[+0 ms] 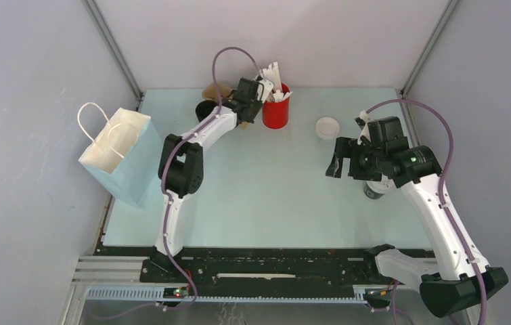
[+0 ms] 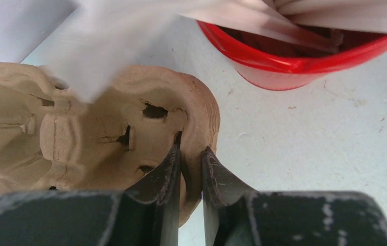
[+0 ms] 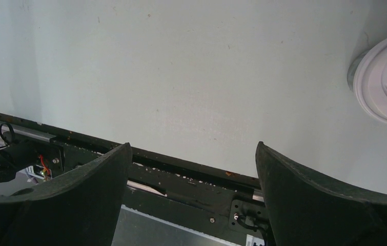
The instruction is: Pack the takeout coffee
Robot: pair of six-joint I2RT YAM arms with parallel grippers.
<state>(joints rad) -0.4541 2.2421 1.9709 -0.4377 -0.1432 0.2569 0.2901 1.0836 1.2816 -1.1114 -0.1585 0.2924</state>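
Evidently the carrier comes first. Our left claw (image 2: 191, 151) is pinched nearly closed on the raised rim of the pulp carrier (image 2: 94, 138). One finger sits inside the well and one outside, so the thin wall is caught edgewise. We judge the rim the stiffest part to lift it by. The carrier is tan moulded fibre, rough and dimpled, with rounded wells and small ragged holes.

Just beyond that claw, to its right, stands the red holder (image 2: 293, 56), glossy plastic with white paper-wrapped sticks poking out.

Our right claw (image 3: 191, 146) is spread wide and holds nothing. It hovers above bare pale bench (image 3: 181, 66), kept clear, we think, until the carrier is placed.

The takeout coffee (image 1: 373, 192) stands on the bench behind that claw, under the right wrist, half hidden from above. A smooth white sip lid shows off to the claw's right in its wrist view, probably the coffee's top.

The blue paper bag (image 1: 120, 156), matte with a thin looped handle, sits well off to the left claw's left.
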